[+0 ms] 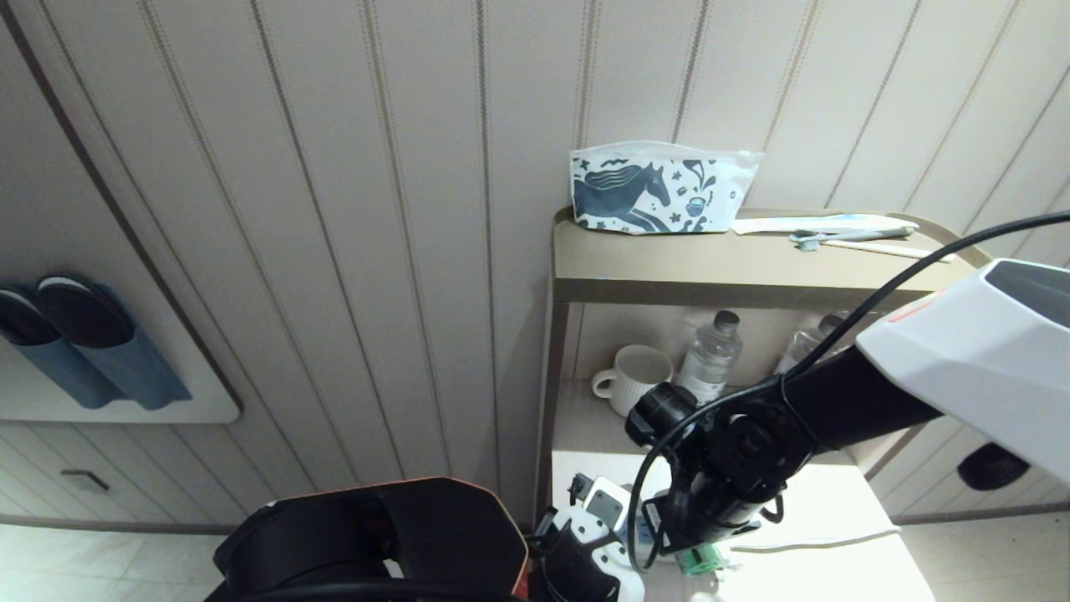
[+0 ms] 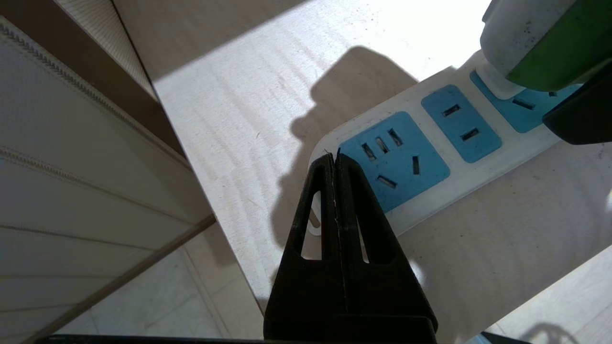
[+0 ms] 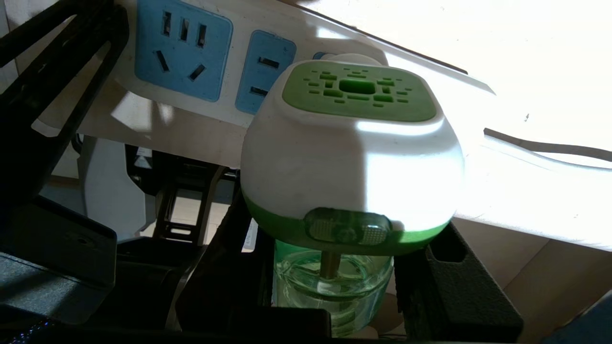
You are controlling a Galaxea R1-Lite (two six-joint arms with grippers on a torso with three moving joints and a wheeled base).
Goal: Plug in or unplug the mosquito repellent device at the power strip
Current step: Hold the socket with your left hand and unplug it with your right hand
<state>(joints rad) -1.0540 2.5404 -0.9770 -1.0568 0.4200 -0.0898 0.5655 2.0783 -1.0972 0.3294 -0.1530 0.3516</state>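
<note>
Left claw (image 2: 336, 157) has its fingers pressed together, pointing down; right claw (image 3: 334, 267) is clamped, its arm reaching low.

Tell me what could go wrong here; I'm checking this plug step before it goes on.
1. The strip lies at the table edge, with the shut left pincer on one end; a sideways pull could shift it.
2. The right pincer grips the device around its bottle, so the head could tilt at the socket.
3. The cord trails loose nearby and may snag.
</note>
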